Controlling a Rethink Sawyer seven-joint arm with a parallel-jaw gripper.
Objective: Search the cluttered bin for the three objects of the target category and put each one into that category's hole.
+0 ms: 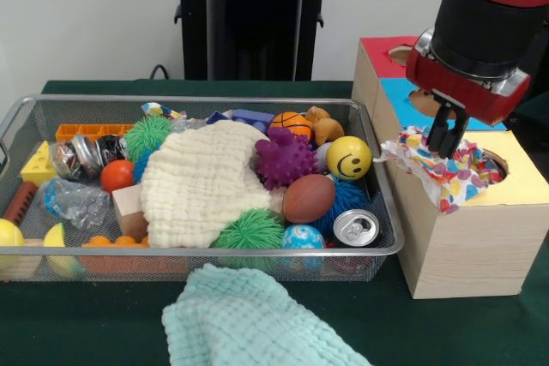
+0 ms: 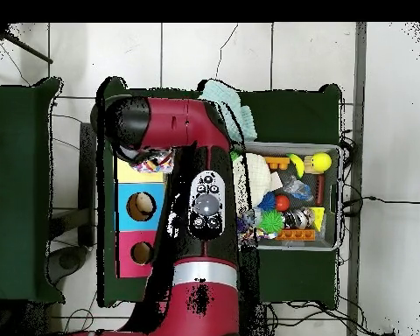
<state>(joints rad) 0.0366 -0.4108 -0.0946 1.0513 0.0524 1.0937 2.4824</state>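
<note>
The wire-mesh bin [image 1: 197,101] lies at the left, full of toys; it also shows in the overhead view [image 2: 337,201]. A polka-dot bag [image 1: 446,176] lies crumpled on the yellow top [image 1: 525,179] of the nearest wooden box and covers most of its round hole [image 1: 497,164]. My gripper [image 1: 449,150] hangs straight down into the bag, fingers close together and pinching it. From overhead the bag [image 2: 150,161] peeks out under the arm. A small dotted scrap [image 1: 163,111] shows at the bin's far rim; any other bags are hidden.
A cream waffle cloth [image 1: 202,182] covers the bin's middle, among spiky balls, a smiley ball [image 1: 348,158], a football [image 1: 309,198] and a can [image 1: 354,227]. A mint-green cloth [image 1: 249,319] lies in front of the bin. The blue-topped hole [image 2: 141,206] and red-topped hole [image 2: 142,253] lie beyond the yellow box.
</note>
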